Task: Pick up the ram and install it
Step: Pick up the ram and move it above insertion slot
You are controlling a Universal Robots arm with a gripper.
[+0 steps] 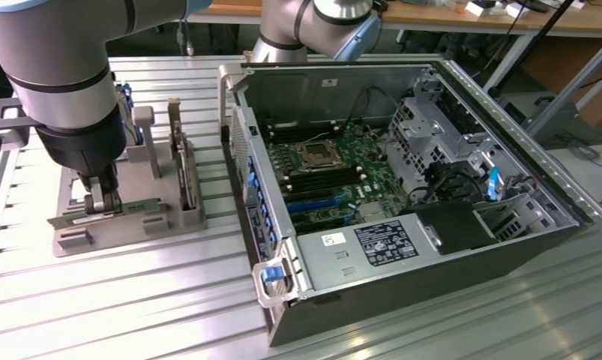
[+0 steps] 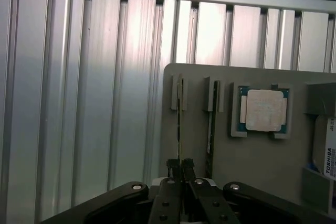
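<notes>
Item: pincer [image 2: 181,169], clenched on the ram [image 2: 180,124], its two fingertips [image 2: 172,167] pressed against either face of the thin green board, which the wrist view shows edge-on. Location of ram: held on edge above the grey holder tray [image 2: 262,166], clear of its slotted posts; it is already raised from the slot. Adjacent: a second stick [image 2: 211,129] upright in the neighbouring slot, just beside the first and untouched. Further along the same tray: a square CPU chip [image 2: 264,109] lying flat in its own recess, and a labelled drive [image 2: 329,153] at the tray's edge. Support: ribbed aluminium bench [image 2: 105,103]. In the exterior view the pincer [image 1: 103,201] is above the tray [image 1: 171,221] at that view's left, well apart from the open computer case [image 1: 461,247], whose motherboard [image 1: 330,169] lies exposed. Status: grasp and lift made; carry to the case and seating in a memory slot both outstanding.
</notes>
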